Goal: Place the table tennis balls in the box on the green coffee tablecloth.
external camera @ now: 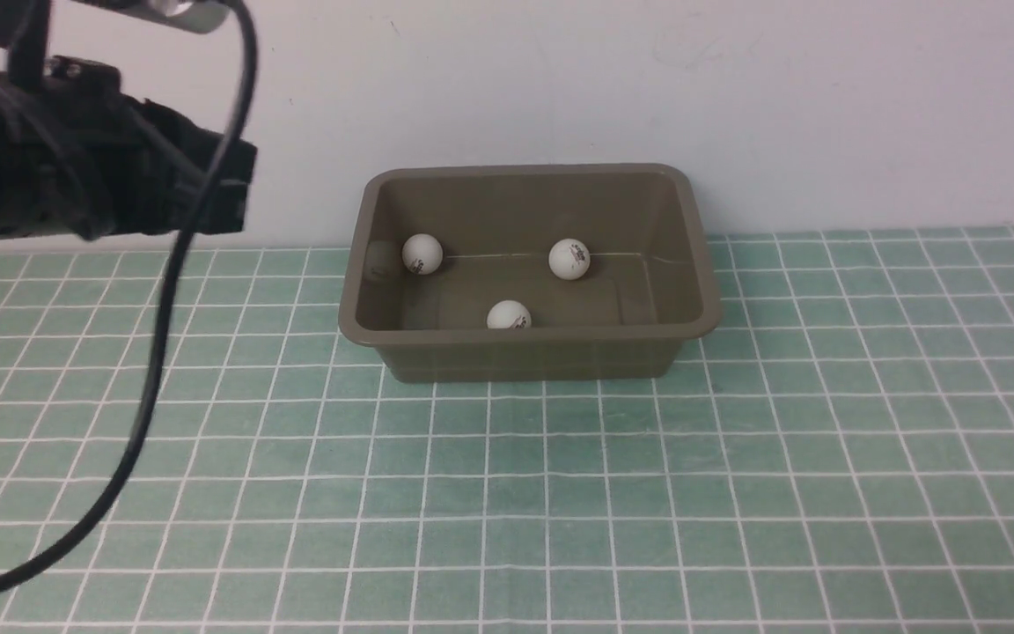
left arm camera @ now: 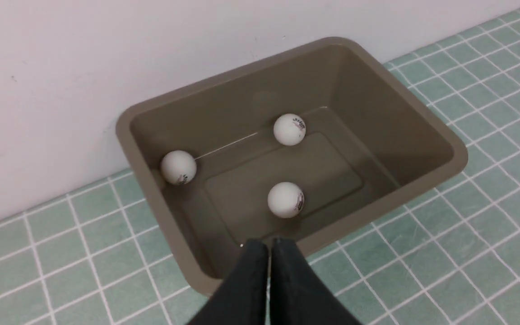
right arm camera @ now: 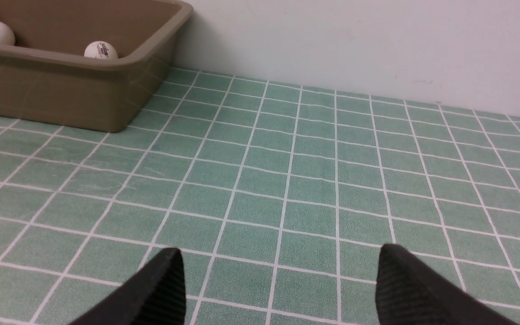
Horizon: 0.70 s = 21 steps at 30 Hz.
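Now all three table tennis balls [external camera: 422, 254] sit inside the box [external camera: 528, 350], so the left gripper [left arm camera: 269, 246] above it is pinched together and the right gripper [right arm camera: 278, 271] beside it is spread wide, both holding nothing.

front view: between the arms, raised, looking forward and down across the green coffee tablecloth [external camera: 560, 493] to the wall; box [external camera: 529, 352] mid-distance. left wrist view: above the box [left arm camera: 445, 169], close, looking steeply down into it. right wrist view: low over the cloth, off to the box's side, facing the wall. all three share the box; table tennis balls [external camera: 569, 259] show in each.
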Tool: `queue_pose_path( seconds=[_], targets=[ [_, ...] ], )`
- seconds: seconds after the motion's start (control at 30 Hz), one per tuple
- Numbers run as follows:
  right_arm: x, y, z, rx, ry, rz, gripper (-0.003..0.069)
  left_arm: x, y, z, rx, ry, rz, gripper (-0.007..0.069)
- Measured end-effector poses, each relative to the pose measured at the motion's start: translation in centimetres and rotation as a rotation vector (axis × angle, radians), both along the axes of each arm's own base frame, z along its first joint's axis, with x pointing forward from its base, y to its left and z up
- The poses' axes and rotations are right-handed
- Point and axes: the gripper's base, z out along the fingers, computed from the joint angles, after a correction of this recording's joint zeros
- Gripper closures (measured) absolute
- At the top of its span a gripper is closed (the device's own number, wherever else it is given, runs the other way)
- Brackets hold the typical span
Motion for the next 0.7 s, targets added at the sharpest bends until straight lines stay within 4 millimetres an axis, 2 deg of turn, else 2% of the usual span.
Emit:
queue_pose_path(
  seconds=[0.13,0.2,0.37,0.53,0.7],
  targets=[
    [0.0,0.0,0.0,0.0,0.0,0.0,0.0145,-4.2,1.6,1.5,-0.003,-0.097,0.049,0.0629],
    [0.0,0.0,0.0,0.0,0.0,0.0,0.0145,-7.5,2.3,2.0,-0.006,-0.163,0.077,0.0629],
    [0.0,0.0,0.0,0.0,0.0,0.0,0.0145,-13.6,2.9,0.6,0.008,-0.236,0.1,0.0629],
    [0.0,0.0,0.0,0.0,0.0,0.0,0.0145,-16.0,2.9,-1.3,0.041,-0.264,0.089,0.0629],
    [0.0,0.0,0.0,0.0,0.0,0.0,0.0145,-16.8,3.0,-3.6,0.073,-0.242,0.094,0.0629]
  ],
)
